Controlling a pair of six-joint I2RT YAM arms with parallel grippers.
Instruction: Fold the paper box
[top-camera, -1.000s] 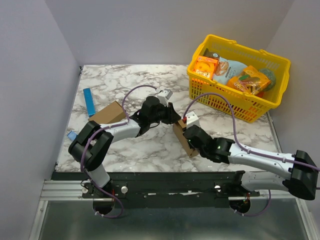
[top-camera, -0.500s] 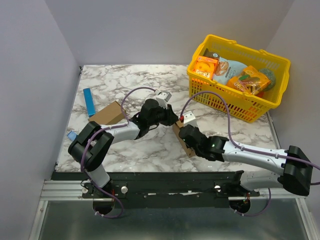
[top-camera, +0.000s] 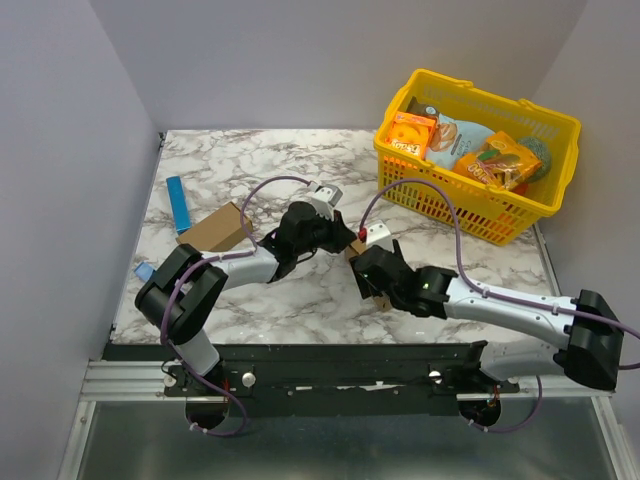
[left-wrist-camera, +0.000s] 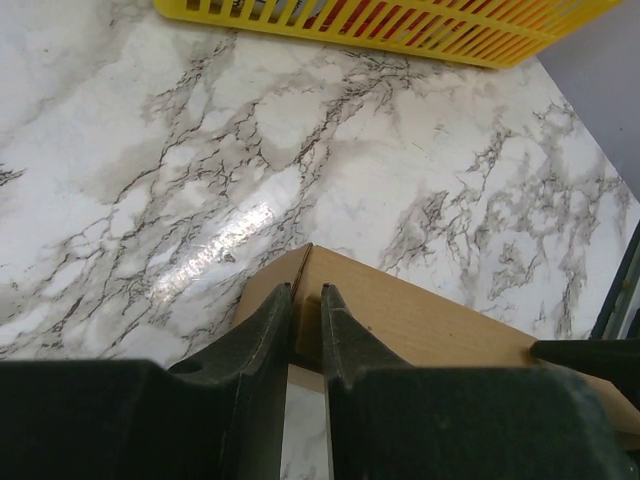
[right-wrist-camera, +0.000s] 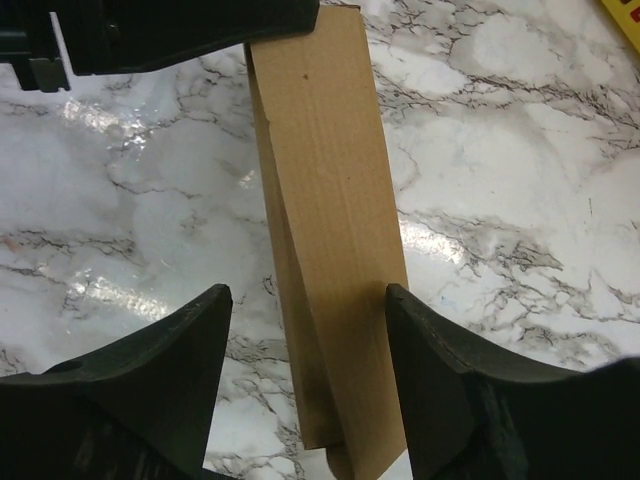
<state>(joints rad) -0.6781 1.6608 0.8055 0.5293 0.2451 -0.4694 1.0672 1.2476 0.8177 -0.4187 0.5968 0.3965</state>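
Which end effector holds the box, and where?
The left end effector pinches the paper box at one end's corner; the right end effector straddles it, open.

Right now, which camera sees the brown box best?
The right wrist view: the paper box runs down its middle, showing most of its length. The left wrist view shows only one end, and in the top view it is small and mostly hidden.

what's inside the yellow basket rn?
The yellow basket holds an orange snack box, a pale blue bag and an orange-green snack packet. Anything underneath them is covered.
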